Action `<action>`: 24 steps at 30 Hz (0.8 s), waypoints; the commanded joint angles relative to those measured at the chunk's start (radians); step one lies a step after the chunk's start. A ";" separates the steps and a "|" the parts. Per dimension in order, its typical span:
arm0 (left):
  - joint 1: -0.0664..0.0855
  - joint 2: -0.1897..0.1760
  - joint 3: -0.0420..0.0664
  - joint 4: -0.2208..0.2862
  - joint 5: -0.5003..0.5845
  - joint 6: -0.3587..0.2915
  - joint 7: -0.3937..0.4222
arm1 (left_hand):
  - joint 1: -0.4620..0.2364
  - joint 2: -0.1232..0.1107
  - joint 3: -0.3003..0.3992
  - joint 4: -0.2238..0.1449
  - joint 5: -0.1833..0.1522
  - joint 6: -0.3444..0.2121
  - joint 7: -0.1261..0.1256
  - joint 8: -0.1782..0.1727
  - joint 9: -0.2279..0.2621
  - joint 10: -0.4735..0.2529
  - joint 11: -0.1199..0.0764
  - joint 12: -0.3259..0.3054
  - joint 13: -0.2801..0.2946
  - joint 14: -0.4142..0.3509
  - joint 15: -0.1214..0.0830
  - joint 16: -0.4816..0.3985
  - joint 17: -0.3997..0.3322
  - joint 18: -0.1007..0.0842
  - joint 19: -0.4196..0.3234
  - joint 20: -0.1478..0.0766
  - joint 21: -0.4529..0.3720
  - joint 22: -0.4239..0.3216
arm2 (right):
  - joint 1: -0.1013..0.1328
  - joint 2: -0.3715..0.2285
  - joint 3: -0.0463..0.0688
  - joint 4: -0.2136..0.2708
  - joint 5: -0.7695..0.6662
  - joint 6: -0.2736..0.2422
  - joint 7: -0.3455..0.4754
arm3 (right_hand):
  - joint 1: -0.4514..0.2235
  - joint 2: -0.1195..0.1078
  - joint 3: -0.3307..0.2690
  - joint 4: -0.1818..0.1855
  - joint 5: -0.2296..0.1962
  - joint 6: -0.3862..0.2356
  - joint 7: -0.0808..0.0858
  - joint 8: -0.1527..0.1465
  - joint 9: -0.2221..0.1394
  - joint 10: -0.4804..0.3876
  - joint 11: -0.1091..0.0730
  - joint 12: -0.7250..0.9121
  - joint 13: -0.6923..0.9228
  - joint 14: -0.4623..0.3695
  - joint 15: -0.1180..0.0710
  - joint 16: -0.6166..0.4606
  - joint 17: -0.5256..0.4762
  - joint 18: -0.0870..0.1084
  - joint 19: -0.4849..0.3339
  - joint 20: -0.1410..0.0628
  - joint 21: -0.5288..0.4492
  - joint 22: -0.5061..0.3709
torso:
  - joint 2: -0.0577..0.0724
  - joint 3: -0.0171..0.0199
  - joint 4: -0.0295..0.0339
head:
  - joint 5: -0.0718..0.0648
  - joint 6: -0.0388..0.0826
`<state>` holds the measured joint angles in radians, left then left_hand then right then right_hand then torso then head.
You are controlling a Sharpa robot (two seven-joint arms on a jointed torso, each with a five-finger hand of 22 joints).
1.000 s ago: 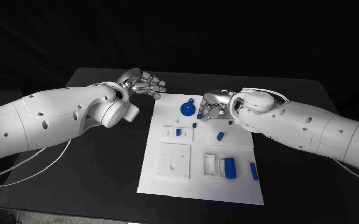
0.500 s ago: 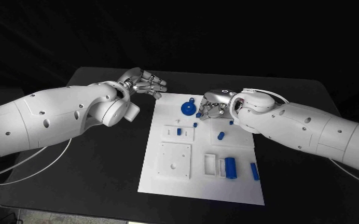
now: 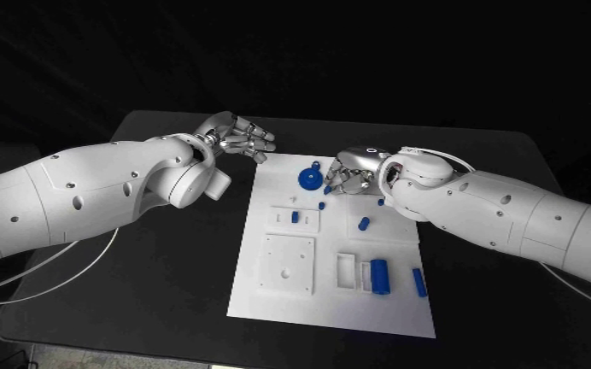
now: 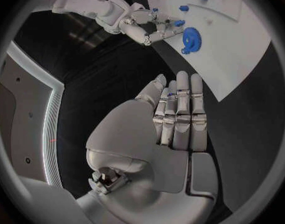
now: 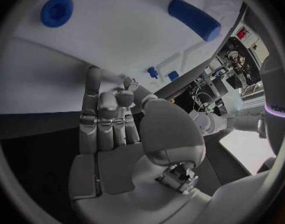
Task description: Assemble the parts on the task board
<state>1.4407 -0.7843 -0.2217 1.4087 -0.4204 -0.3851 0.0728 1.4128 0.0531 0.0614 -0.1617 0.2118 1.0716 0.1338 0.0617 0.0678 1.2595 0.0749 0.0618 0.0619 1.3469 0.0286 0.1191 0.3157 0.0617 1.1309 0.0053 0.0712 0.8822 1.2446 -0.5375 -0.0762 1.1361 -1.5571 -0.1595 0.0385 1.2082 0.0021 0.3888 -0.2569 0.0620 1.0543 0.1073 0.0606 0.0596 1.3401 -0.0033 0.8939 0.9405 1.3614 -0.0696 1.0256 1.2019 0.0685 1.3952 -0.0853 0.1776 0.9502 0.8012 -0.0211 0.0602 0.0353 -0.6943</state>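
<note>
The white task board [image 3: 332, 301] lies in the middle of the table. A blue gear [image 3: 309, 178] sits at its far end, also visible as the blue gear [image 4: 191, 39] in the left wrist view. My right hand [image 3: 351, 177] hovers just right of the gear, fingers curled together and pointing down, their tips beside a small blue peg [image 3: 326, 188]; its palm holds nothing. My left hand [image 3: 236, 138] hangs over the black table off the board's far left corner, its fingers [image 4: 179, 109] straight, side by side and holding nothing. A blue cylinder [image 3: 379, 276] and a short blue bar [image 3: 418, 282] lie near the board's front right.
On the board are two raised white square plates [image 3: 286, 266] [image 3: 293, 218], the smaller with a blue peg [image 3: 295, 216] in it, a white slot block [image 3: 345, 271] and another blue peg [image 3: 364, 224]. Black table [image 3: 160, 284] surrounds the board.
My right hand has edged slightly towards the board's far end beside the gear. The left hand and the parts have not moved.
</note>
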 commanded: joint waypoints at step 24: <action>0.001 0.002 -0.001 -0.001 -0.001 0.016 0.004 | 0.012 0.001 0.002 -0.006 -0.002 -0.009 0.000 0.001 0.000 -0.008 0.002 -0.001 0.000 -0.006 0.000 -0.001 0.002 0.008 -0.008 0.001 -0.001 0.010 | -0.012 -0.002 -0.003 -0.001 0.002 0.008 0.005 | 0.009 -0.019 -0.005 -0.001 0.018 0.019 -0.008 0.001 0.003 -0.004 0.001 0.002 -0.001 -0.005 0.005 -0.003 -0.001 0.016 -0.013 0.004 0.006 0.025 | 0.001 0.0000 0.0011 | -0.008 -0.003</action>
<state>1.4407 -0.7843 -0.2225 1.4071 -0.4205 -0.3834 0.0710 1.4128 0.0531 0.0614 -0.1616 0.2118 1.0716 0.1338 0.0617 0.0678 1.2596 0.0749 0.0618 0.0619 1.3470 0.0286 0.1191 0.3164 0.0617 1.1309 0.0053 0.0712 0.8908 1.2398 -0.5392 -0.0758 1.1363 -1.5554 -0.1727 0.0426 1.2111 -0.0135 0.3876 -0.2568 0.0737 1.0675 0.0982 0.0596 0.0618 1.3401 -0.0034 0.8938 0.9388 1.3578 -0.0662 1.0255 1.1995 0.0685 1.3880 -0.0784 0.1816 0.9740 0.8013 -0.0211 0.0602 0.0278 -0.6968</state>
